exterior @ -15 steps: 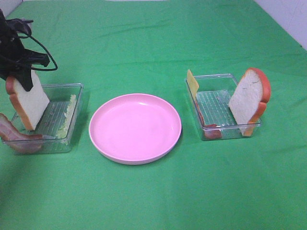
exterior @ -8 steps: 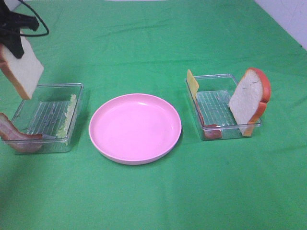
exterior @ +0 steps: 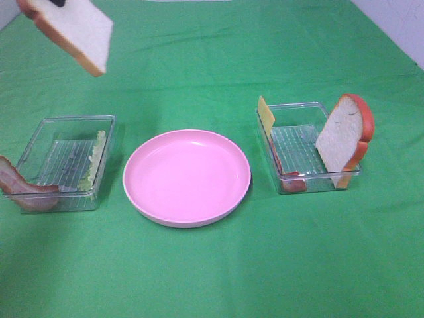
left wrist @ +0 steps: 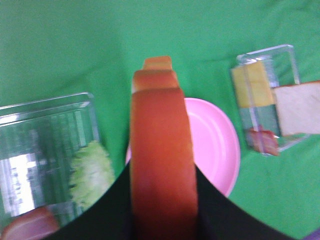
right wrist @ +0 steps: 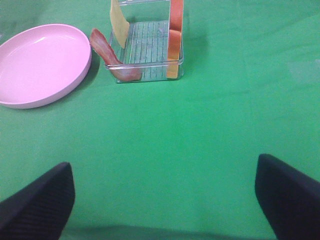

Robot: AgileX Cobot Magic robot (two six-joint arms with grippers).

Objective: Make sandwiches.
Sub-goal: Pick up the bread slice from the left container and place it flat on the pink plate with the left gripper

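A green tabletop [exterior: 218,59] carries a pink plate [exterior: 187,175] at centre, flanked by a left tray [exterior: 76,118] and a right tray [exterior: 291,105], both clear plastic. High above the tabletop's far left corner hangs a bread slice [exterior: 73,26], white-faced with an orange-brown crust, clamped on both sides by the left gripper [left wrist: 162,210]. A second ago this slice stood in the left tray; now it is lifted clear. A second slice [exterior: 341,139] leans upright at the right tray's outer end. Pale green lettuce [exterior: 95,156] lies inside the left tray and a reddish-brown bacon strip [exterior: 23,189] drapes over its near corner. Yellow cheese [exterior: 266,116] stands against the right tray's inner wall. The right gripper [right wrist: 165,200] hovers spread wide, holding nothing.
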